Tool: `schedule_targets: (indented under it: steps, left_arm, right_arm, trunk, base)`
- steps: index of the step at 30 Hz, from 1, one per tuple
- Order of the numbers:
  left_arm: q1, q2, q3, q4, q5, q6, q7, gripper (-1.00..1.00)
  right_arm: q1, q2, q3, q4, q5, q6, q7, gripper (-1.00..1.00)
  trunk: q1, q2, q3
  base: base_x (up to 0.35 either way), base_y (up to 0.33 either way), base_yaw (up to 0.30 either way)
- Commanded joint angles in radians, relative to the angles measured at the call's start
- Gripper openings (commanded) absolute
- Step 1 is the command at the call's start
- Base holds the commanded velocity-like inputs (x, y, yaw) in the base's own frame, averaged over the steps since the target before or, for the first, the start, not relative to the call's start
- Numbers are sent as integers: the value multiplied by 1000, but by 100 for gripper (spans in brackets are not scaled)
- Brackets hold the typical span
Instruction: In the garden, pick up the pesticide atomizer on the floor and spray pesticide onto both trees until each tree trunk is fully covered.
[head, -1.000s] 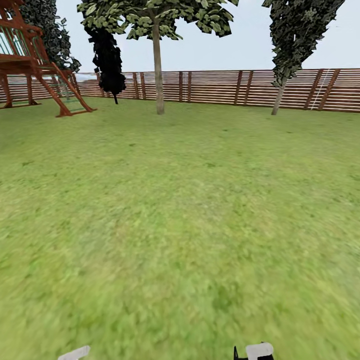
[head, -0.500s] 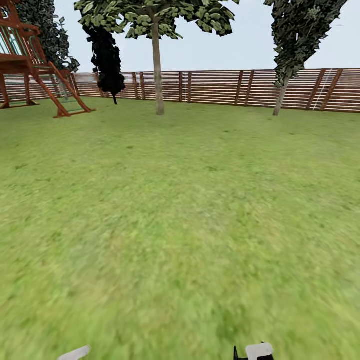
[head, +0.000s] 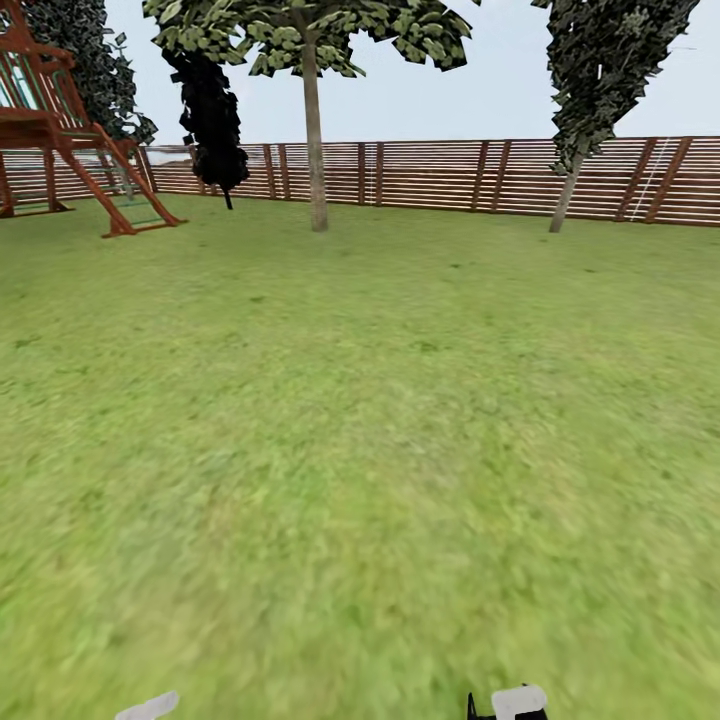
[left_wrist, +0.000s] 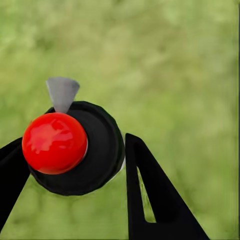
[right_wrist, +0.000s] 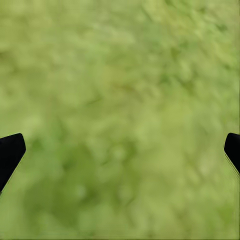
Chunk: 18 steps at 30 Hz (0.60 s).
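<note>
Atomizer (left_wrist: 70, 147) is staying clamped in left jaws (right jaws apart, empty) as robot is creeping toward 1 tree trunk (head: 314, 150).

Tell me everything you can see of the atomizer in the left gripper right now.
The atomizer shows in the left wrist view, seen end-on from its top: a glossy red rounded cap sitting on a wider black round body, with a small grey cone-shaped nozzle sticking out from the rim. It looks like smooth plastic. It sits between the left gripper's two black fingers, which close in on its sides, off the blurred green grass behind it. No spray is visible.
</note>
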Motion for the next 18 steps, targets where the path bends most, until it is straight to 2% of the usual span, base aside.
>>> schedule_targets:
  steps: [1,18]
  left_arm:
    - [-1,0,-4,1,8,-3,0,-100]
    - [-1,0,-4,1,8,-3,0,-100]
  right_arm:
    - [-1,0,-7,1,11,-2,-5,100]
    - [-1,0,-7,1,11,-2,-5,100]
  trunk:
    - [0,0,-1]
    - [0,0,-1]
  base:
    - [342,0,0]
    - [342,0,0]
